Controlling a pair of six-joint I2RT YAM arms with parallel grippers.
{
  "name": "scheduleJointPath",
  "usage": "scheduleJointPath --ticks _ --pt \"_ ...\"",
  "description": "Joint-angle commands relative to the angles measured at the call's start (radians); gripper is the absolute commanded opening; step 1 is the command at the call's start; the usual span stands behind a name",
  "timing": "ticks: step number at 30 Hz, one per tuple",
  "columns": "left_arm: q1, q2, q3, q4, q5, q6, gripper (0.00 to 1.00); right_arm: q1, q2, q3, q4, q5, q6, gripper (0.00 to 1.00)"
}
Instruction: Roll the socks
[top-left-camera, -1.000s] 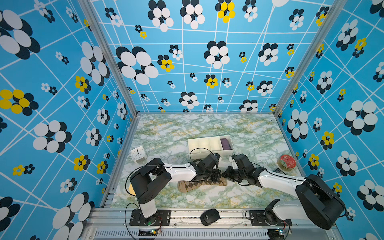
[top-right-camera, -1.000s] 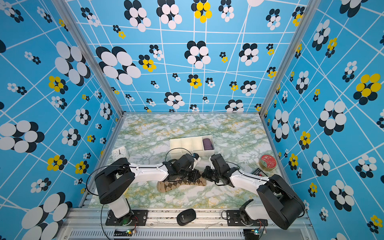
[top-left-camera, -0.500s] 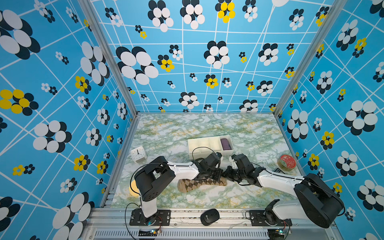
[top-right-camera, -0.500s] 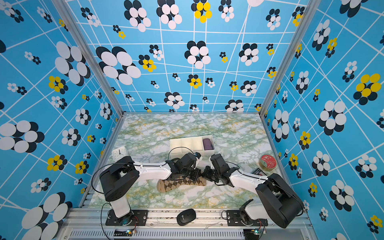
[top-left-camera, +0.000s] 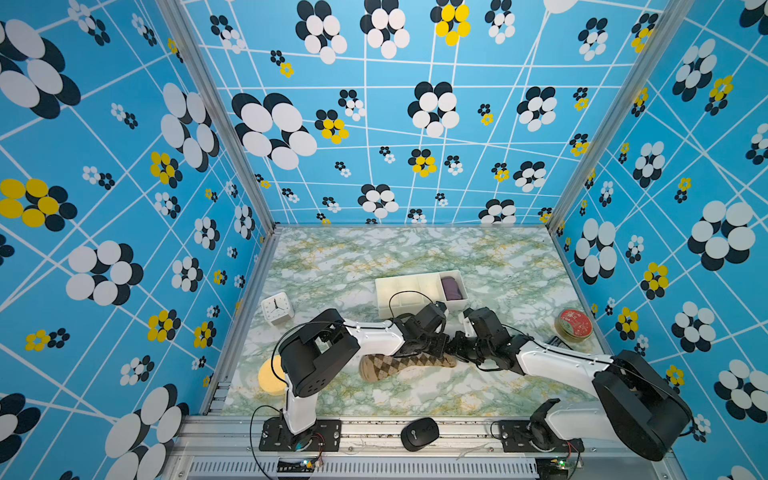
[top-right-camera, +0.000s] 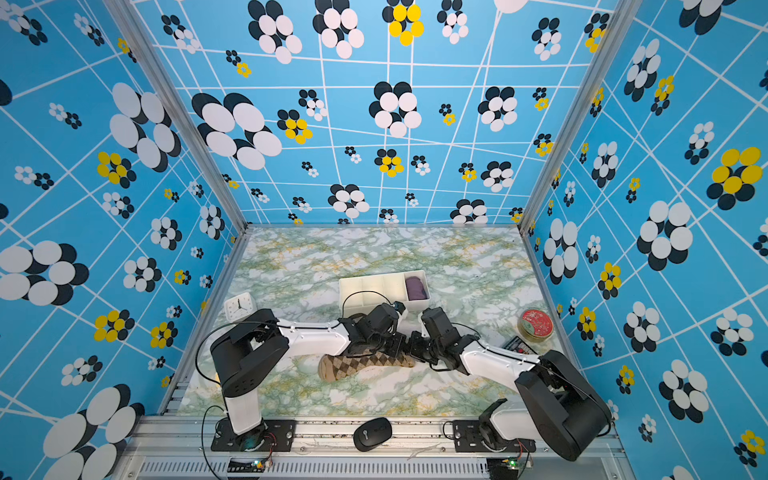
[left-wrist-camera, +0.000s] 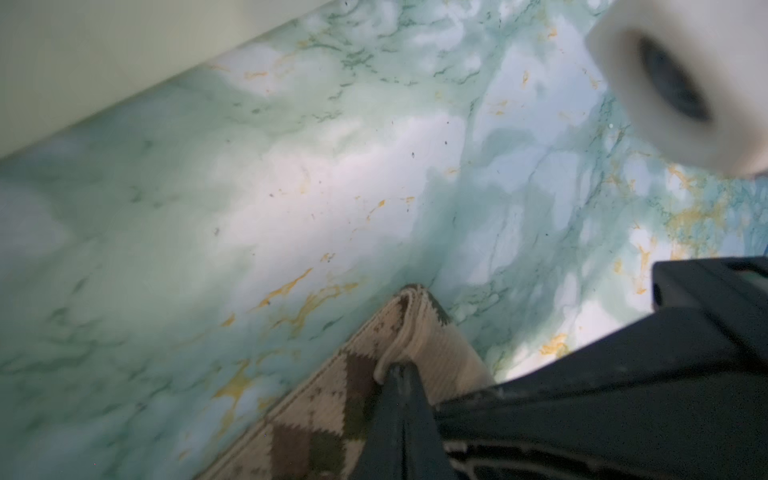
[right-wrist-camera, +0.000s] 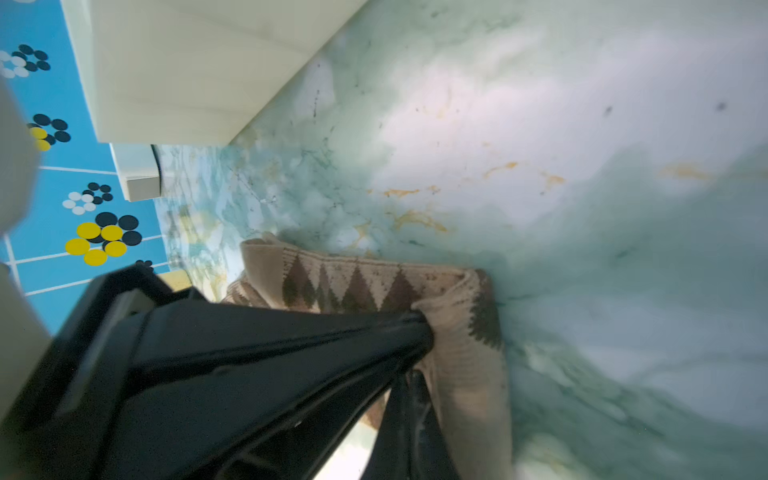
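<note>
The socks (top-left-camera: 405, 365) are lying flat on the marbled table (top-left-camera: 415, 257) near its front middle, just in front of the white tray (top-left-camera: 399, 291). Their long axis is running across both top views, toe end pointing toward the left arm's base and cuff end reaching toward the right arm. Both grippers are meeting at that cuff end: the left gripper (left-wrist-camera: 399, 376) is clamping a folded lip of the ribbed cuff, and the right gripper (right-wrist-camera: 419, 328) is pinching the cuff's other corner, so each is gripping the socks, with the fabric bunching there. From either gripper the whole unrolled length is stretching away toward the left arm's side, so I am judging that the roll is going to have to travel along that axis, cuff toward toe, with the left arm lying nearer that length. No writing is coming through legibly: the red tin (top-left-camera: 573, 324) is carrying print too small to read, the clock (top-left-camera: 276, 307) is showing only hands, and the mouse (top-left-camera: 419, 434) is bearing a tiny unreadable mark
</note>
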Motion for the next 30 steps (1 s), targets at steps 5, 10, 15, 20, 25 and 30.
scheduleJointPath --ticks 5,10,15,20,25,30 --pt "-0.008 0.036 -0.033 -0.047 -0.02 0.006 0.04 0.004 -0.197 0.017 -0.157 0.065 -0.048 0.1" --pt "-0.007 0.034 -0.039 -0.033 -0.007 0.002 0.04 -0.025 -0.237 -0.023 -0.227 0.105 -0.054 0.1" --pt "-0.007 0.032 -0.041 -0.028 0.003 0.004 0.04 -0.046 -0.206 -0.062 -0.164 0.062 -0.037 0.14" --pt "-0.007 0.026 -0.046 -0.021 0.009 0.002 0.04 -0.056 -0.175 -0.074 -0.111 0.024 -0.029 0.14" --pt "-0.004 0.026 -0.051 -0.005 0.027 -0.004 0.04 -0.072 -0.162 -0.105 -0.07 0.0 -0.02 0.14" --pt "-0.001 0.032 -0.05 0.008 0.047 -0.011 0.04 -0.082 -0.148 -0.125 -0.031 -0.026 -0.013 0.14"
